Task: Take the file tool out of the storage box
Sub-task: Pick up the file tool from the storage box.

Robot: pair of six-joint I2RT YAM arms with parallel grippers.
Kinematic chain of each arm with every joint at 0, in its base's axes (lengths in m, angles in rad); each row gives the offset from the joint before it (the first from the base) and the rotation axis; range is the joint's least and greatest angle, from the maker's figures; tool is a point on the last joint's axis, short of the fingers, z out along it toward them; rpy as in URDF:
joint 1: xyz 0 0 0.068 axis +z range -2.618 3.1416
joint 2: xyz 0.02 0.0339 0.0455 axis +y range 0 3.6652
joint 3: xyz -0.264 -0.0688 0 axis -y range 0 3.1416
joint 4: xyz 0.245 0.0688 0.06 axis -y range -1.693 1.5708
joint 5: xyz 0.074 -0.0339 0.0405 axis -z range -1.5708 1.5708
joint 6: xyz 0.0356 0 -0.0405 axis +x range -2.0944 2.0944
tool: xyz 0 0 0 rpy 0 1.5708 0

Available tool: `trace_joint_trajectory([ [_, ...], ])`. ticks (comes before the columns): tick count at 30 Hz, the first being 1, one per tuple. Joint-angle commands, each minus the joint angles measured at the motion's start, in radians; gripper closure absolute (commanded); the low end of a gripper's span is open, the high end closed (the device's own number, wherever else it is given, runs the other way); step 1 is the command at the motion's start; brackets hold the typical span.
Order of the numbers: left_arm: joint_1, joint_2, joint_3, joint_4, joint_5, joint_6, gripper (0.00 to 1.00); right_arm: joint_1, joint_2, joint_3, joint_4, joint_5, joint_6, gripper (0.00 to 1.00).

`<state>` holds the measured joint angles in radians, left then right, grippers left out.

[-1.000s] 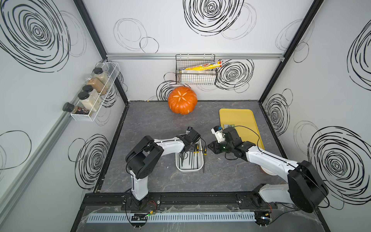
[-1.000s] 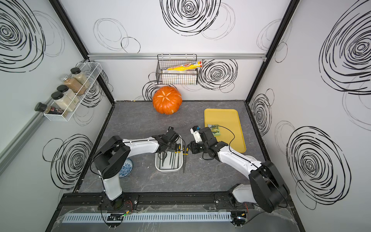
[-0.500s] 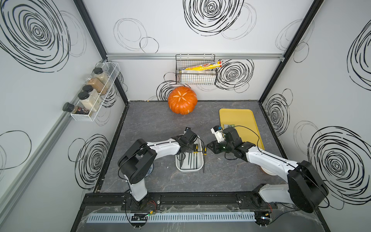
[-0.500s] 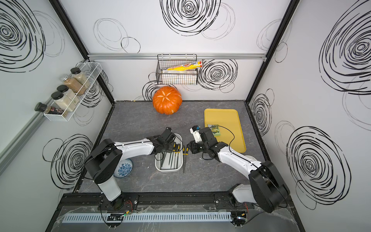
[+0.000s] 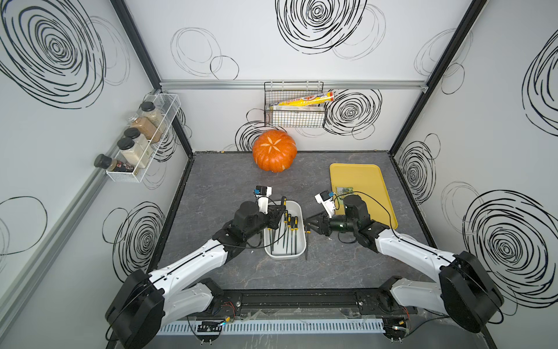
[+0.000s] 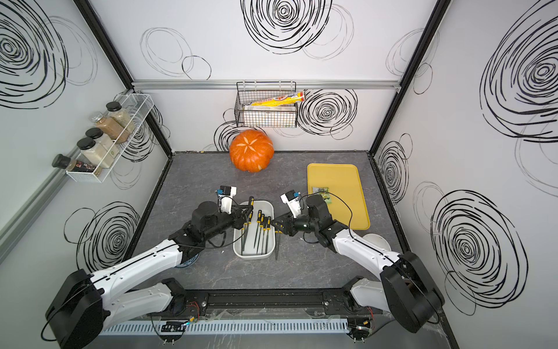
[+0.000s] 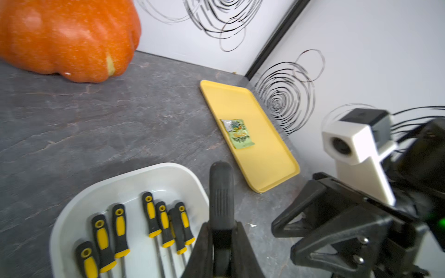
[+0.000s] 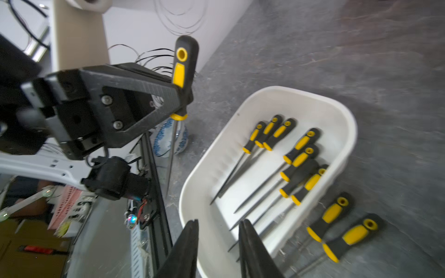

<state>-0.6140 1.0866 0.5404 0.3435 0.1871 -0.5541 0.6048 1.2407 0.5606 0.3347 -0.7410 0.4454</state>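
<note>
The left gripper [image 8: 183, 103] clamps a file tool [image 8: 184, 60] upright by its handle, seemingly clear of the white storage box [image 8: 337, 106]. The right gripper [image 8: 218, 223] is partly open and holds nothing.

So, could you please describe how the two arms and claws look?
The left arm and right arm have white shells and black joints. The left claw and right claw are black with triangular frames. White camera housings and thin black cables sit near them.

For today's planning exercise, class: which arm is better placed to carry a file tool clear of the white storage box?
Left. The left gripper is shut on a file tool, held upright by the storage box; the right gripper is open and empty.
</note>
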Motion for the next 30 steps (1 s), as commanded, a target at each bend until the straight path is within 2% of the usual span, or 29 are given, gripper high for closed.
trace_joint_trajectory([
  [1, 0.008, -0.028, -0.04, 0.238, 0.19, -0.056, 1.0, 0.058, 0.035, -0.001, 0.225, -0.164, 0.084, 0.63],
  [3, 0.003, -0.06, -0.078, 0.325, 0.214, -0.09, 1.0, 0.093, 0.075, 0.023, 0.242, -0.171, 0.09, 0.62],
  [7, 0.0, -0.097, -0.07, 0.277, 0.231, -0.065, 1.0, 0.114, 0.135, 0.045, 0.313, -0.221, 0.134, 0.64],
  [11, -0.003, -0.108, -0.085, 0.295, 0.233, -0.072, 1.0, 0.131, 0.159, 0.062, 0.317, -0.209, 0.134, 0.64],
  [15, -0.006, -0.099, -0.081, 0.282, 0.232, -0.069, 1.0, 0.135, 0.186, 0.046, 0.459, -0.236, 0.214, 0.65],
  [21, -0.011, -0.095, -0.098, 0.304, 0.226, -0.078, 1.0, 0.135, 0.226, 0.059, 0.527, -0.222, 0.253, 0.67],
  [27, -0.024, -0.077, -0.099, 0.325, 0.228, -0.079, 1.0, 0.138, 0.287, 0.062, 0.632, -0.253, 0.32, 0.76],
  [30, -0.031, -0.071, -0.095, 0.315, 0.225, -0.069, 1.0, 0.137, 0.303, 0.055, 0.672, -0.262, 0.342, 0.92],
])
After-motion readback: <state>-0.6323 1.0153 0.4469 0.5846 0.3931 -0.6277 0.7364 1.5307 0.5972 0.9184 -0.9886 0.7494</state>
